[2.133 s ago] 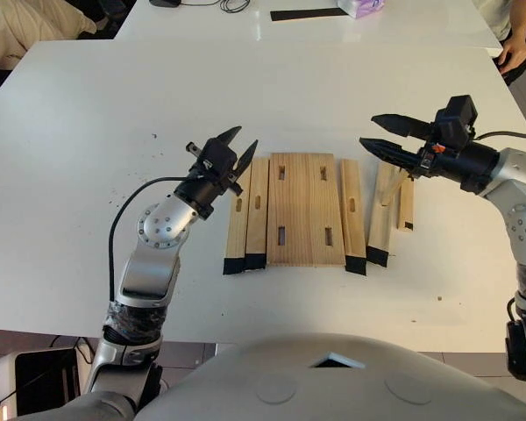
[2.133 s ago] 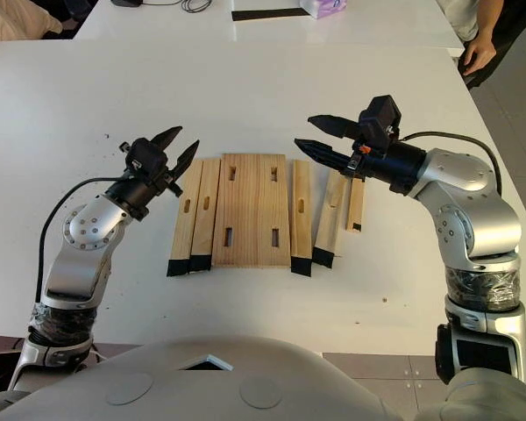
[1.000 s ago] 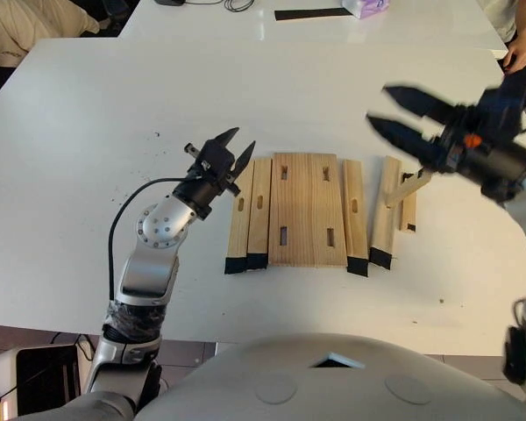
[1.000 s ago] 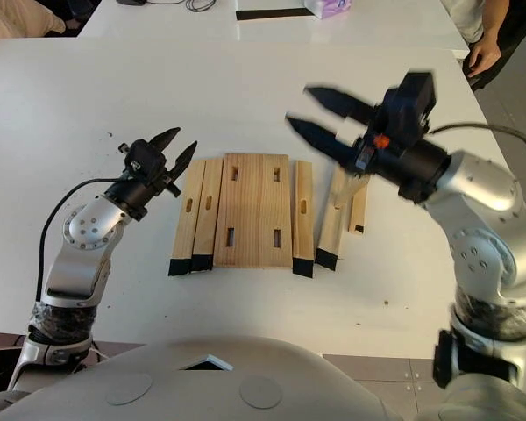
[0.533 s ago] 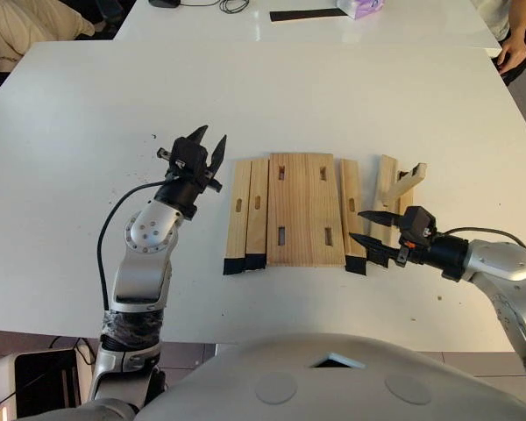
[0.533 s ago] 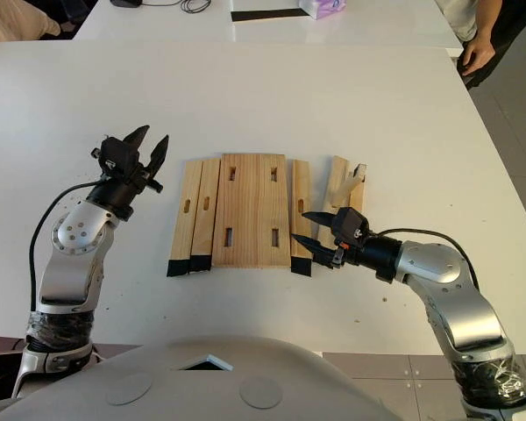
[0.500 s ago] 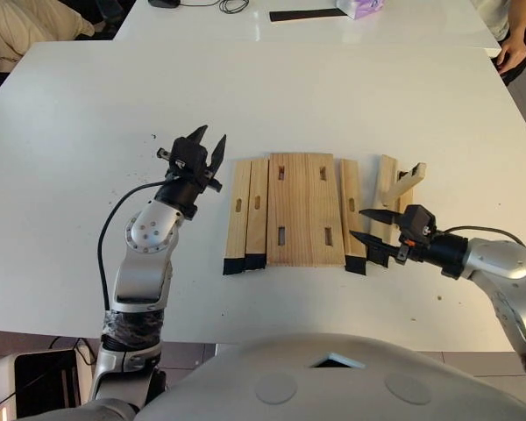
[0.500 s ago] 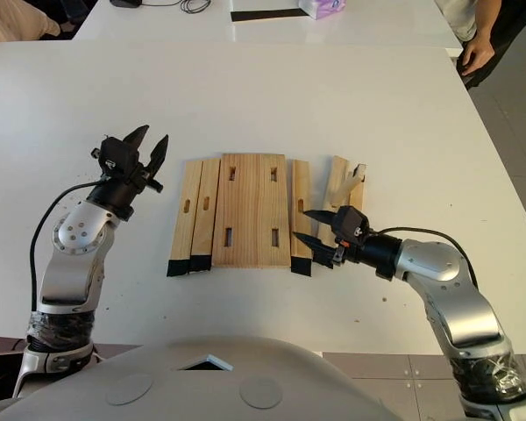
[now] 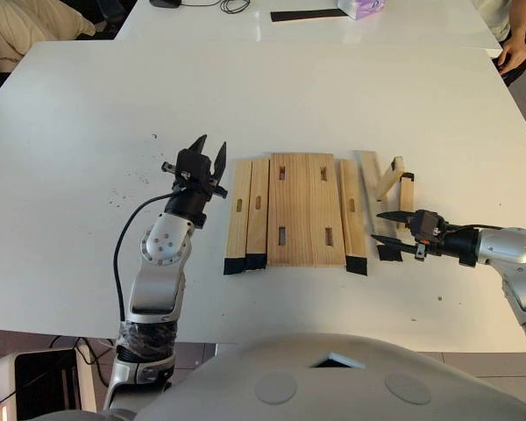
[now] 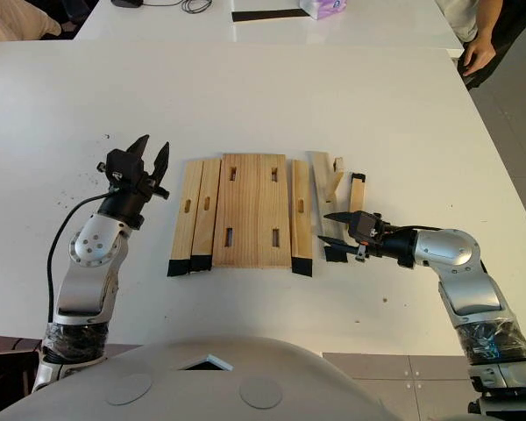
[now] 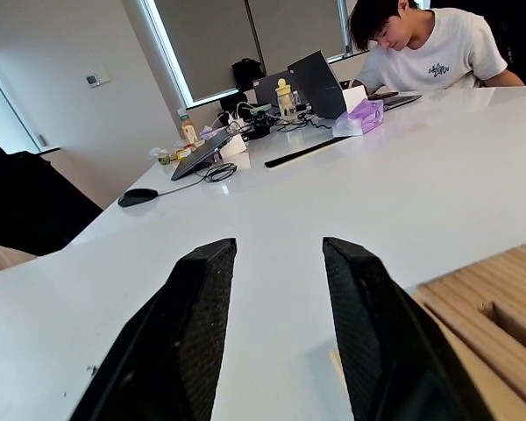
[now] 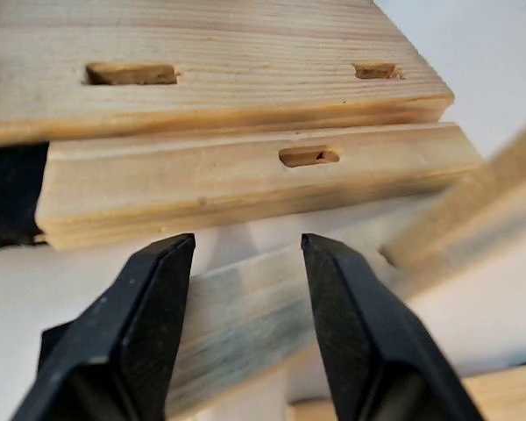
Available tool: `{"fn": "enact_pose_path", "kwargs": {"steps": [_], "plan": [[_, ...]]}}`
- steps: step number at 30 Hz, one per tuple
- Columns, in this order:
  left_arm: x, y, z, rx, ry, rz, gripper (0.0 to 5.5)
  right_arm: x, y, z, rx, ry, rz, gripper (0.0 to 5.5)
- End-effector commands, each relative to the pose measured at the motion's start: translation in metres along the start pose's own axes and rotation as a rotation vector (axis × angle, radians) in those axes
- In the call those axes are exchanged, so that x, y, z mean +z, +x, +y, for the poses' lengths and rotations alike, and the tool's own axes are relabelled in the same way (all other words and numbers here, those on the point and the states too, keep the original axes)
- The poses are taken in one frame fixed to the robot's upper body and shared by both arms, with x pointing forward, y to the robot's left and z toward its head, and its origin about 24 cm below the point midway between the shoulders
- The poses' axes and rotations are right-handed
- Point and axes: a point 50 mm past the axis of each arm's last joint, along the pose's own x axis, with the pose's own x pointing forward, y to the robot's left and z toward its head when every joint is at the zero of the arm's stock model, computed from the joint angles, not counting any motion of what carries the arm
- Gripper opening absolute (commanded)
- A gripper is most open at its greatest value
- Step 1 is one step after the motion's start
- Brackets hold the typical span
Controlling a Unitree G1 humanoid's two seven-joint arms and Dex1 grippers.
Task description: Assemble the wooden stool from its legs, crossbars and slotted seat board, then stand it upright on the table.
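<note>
**Right gripper lines up on the loose leg**

Only one crossbar is joined so far. The seat board lies flat at the centre of the frame. A left pair of legs sits side by side along its left edge, and one more leg touches its right edge. Down at lower right, the right gripper sits low with fingers spread, straddling the black-tipped end of the outer leg. This looks like a pick. Next it must pinch that end squarely and lift clear of the crossbar just beside it (the other stands up out of the leg's slot). Versus half a second ago, the right gripper has slid right, off the seat-side leg. The outer leg now lies slanted and the crossbars have shuffled. The left gripper, spread and empty at left of centre, has edged nearer the left pair of legs
</note>
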Motion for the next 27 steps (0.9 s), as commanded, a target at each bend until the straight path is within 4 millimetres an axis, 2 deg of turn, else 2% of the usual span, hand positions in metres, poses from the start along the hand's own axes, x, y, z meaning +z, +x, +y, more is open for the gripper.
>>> {"fn": "enact_pose_path", "kwargs": {"steps": [1,8,12,19,23,27], "plan": [[-0.001,-0.005,-0.001,0.022,0.004,0.009,1.84,-0.007,-0.013,-0.005,0.030,-0.010,0.086,2.26],[-0.003,-0.013,-0.001,0.066,0.005,0.023,1.84,0.036,-0.023,-0.007,-0.014,0.156,-0.084,2.26],[-0.003,-0.018,-0.001,0.085,0.009,0.029,1.84,0.052,-0.026,-0.006,-0.118,0.201,-0.083,2.26],[-0.004,-0.026,0.001,0.117,0.017,0.044,1.84,0.052,-0.031,0.004,-0.301,0.191,0.123,3.28],[-0.004,-0.024,0.000,0.110,0.018,0.041,1.84,0.058,-0.022,0.008,-0.366,0.240,0.162,3.33],[-0.003,-0.022,-0.002,0.094,0.021,0.036,1.84,0.046,-0.017,0.014,-0.412,0.325,0.208,3.33]]}}
